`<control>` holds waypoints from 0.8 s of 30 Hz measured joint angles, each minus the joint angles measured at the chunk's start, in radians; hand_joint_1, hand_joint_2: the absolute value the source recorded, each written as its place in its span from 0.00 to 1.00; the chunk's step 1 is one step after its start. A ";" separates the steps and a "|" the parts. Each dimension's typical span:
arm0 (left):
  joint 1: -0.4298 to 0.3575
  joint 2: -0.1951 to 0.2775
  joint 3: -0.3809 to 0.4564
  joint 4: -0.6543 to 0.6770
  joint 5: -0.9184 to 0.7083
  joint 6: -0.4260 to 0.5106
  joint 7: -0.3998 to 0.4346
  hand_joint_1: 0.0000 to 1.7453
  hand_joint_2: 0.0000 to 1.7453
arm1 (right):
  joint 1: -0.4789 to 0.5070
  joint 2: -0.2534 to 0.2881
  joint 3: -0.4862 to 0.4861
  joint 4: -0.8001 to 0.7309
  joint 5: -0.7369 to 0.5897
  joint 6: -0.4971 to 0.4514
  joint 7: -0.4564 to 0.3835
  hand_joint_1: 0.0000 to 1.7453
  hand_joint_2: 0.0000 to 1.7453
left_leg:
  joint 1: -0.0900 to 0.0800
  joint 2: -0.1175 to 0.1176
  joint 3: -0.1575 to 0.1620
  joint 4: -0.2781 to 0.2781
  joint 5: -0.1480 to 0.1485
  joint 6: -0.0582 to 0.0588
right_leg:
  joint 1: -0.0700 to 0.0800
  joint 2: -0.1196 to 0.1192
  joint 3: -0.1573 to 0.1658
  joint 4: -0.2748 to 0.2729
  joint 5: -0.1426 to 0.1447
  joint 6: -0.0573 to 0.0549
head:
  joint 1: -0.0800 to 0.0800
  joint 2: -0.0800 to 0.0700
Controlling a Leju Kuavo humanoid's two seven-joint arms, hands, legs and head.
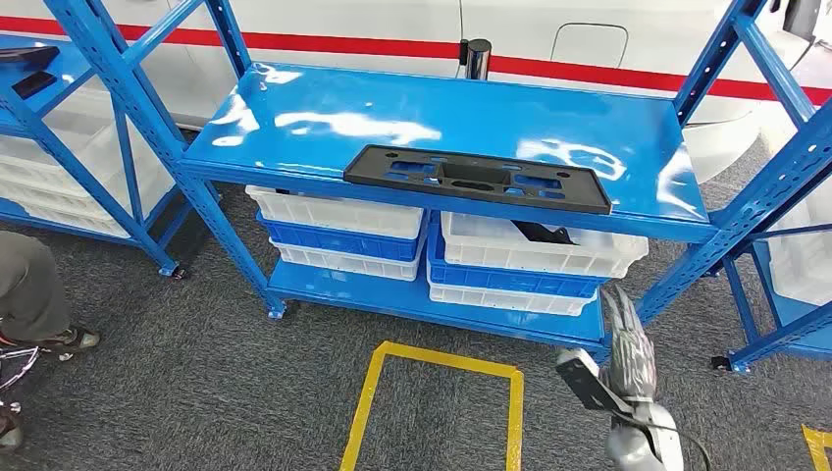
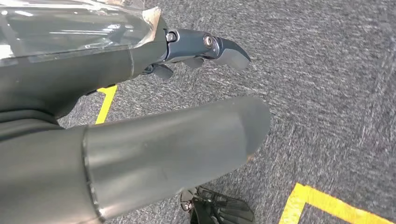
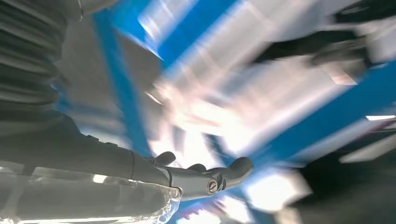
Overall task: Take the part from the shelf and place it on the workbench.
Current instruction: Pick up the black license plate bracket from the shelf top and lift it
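A flat black plastic part [image 1: 477, 179] with several cut-outs lies on the top board of the blue shelf [image 1: 294, 118], near its front edge and right of centre. My right hand [image 1: 628, 343] is raised at the lower right, in front of and below the shelf's right end, fingers stretched out and holding nothing. In the blurred right wrist view that hand [image 3: 187, 172] points toward blue shelf beams and white bins. My left hand [image 2: 205, 49] hangs over the grey carpet, fingers and thumb [image 2: 187, 140] apart and empty.
White and blue bins [image 1: 338, 231] are stacked on the lower shelf; the right one [image 1: 545, 250] holds a dark piece. Yellow tape [image 1: 432, 392] marks a square on the carpet. More blue racks stand left and right. A person's leg and shoe [image 1: 39, 304] are at the left edge.
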 joint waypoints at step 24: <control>-0.005 -0.016 -0.022 0.008 -0.112 0.019 0.088 0.00 0.00 | -0.464 -0.011 0.682 -0.463 0.513 0.130 0.329 0.00 1.00 | -0.001 -0.006 -0.007 0.001 0.002 -0.001 | 0.000 -0.006 -0.004 0.001 0.002 -0.001 | 0.000 0.000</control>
